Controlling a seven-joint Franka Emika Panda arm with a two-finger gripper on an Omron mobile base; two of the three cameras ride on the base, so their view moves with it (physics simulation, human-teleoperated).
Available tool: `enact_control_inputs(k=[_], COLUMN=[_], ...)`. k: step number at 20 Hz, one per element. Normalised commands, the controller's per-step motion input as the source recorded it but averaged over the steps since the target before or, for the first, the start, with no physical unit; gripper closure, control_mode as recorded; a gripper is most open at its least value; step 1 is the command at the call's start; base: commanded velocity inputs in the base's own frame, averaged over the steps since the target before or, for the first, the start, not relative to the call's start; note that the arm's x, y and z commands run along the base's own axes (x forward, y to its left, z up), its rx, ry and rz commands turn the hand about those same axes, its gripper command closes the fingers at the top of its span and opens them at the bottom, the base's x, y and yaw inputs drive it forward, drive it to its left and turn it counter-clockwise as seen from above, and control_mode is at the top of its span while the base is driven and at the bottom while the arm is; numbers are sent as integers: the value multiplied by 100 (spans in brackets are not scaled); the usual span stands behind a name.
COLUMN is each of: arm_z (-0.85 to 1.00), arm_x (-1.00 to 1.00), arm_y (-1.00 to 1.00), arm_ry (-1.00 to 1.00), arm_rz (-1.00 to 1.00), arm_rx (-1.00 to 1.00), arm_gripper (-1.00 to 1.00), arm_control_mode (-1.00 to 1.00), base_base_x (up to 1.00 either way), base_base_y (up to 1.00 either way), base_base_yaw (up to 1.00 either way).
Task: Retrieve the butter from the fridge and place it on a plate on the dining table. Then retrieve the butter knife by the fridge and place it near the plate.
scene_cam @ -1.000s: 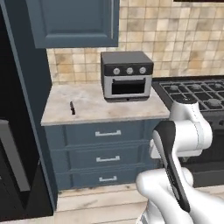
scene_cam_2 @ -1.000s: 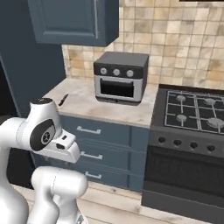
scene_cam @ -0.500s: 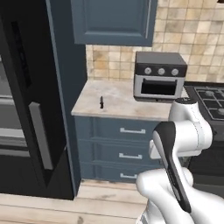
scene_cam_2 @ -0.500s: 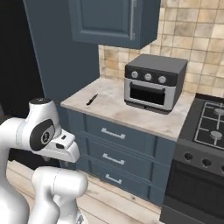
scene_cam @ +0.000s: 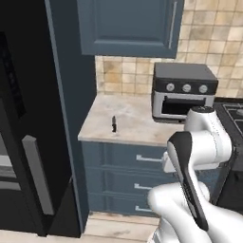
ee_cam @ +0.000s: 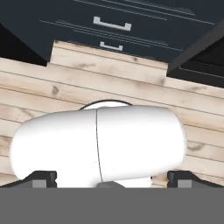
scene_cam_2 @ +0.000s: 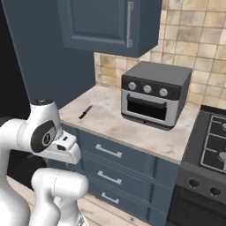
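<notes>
- Two halves make up the job, and nothing visible proves the butter half done: neither butter, plate nor dining table can be seen, so I cannot tell whether that half is finished.
- Left side of the scene: the tall black fridge with its grey vertical bar handle appears open.
- Just right of it, past a blue-grey cabinet panel, a marbled beige counter sits on blue-grey drawers.
- Lying on that counter near its left end is the small, thin, all-dark butter knife, also seen in the right base view, untouched and well apart from the black-and-silver toaster oven further right.
- The two-finger gripper has its dark fingertips spread wide at the bottom corners of the hand view, holding nothing and pointing down at the pale wooden floor.
- The white arm is folded close to its base, far from the knife.
- Judgement: fetching the knife and carrying it to the plate remain to be done.
</notes>
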Motion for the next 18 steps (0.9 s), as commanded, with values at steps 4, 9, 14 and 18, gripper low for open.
enact_control_inputs(k=[4,9,14,18], arm_z=[0,0,0,0], arm_x=[0,0,0,0], arm_y=[0,0,0,0], arm_ry=[0,0,0,0], arm_rz=[0,0,0,0], arm_rx=[0,0,0,0], arm_gripper=[-100,-100,-100,-100], arm_control_mode=[100,100,100,100], base_base_x=[86,70,38,24], base_base_y=[47,35,-9,0], base_base_yaw=[5,24,26,23])
